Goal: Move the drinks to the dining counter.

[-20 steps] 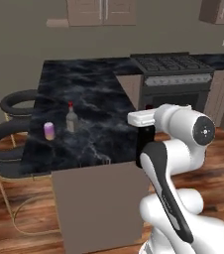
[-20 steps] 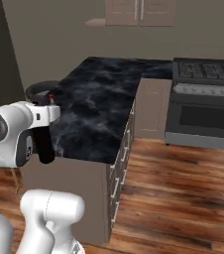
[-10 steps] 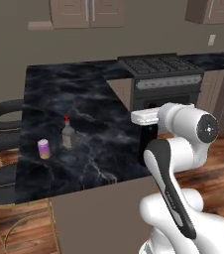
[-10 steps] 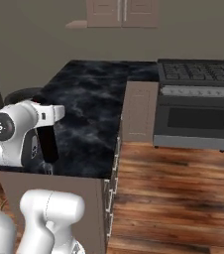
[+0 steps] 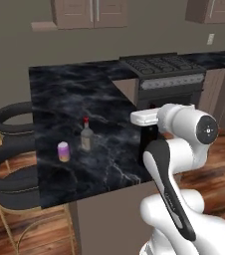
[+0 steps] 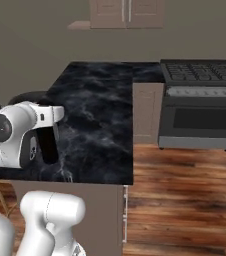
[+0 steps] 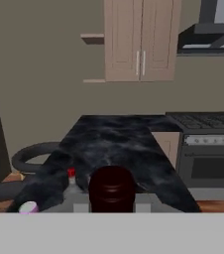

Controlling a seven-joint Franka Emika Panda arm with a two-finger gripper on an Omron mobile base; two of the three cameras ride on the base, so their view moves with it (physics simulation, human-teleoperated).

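Closer now, base nears dining counter (image 5: 104,164); arm half-hides wine bottle (image 7: 111,188).

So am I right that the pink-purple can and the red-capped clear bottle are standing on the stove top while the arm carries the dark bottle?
Not quite: the pink-purple can and the red-capped clear bottle stand on the black marble dining counter, not the stove, as the left base view shows. The arm does carry the dark bottle.

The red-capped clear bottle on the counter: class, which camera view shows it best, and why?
The left base view: the red-capped clear bottle stands whole and upright on the dining counter. The hand view shows just its cap and shoulder, behind a dark bottle top. In the right base view I cannot make it out.
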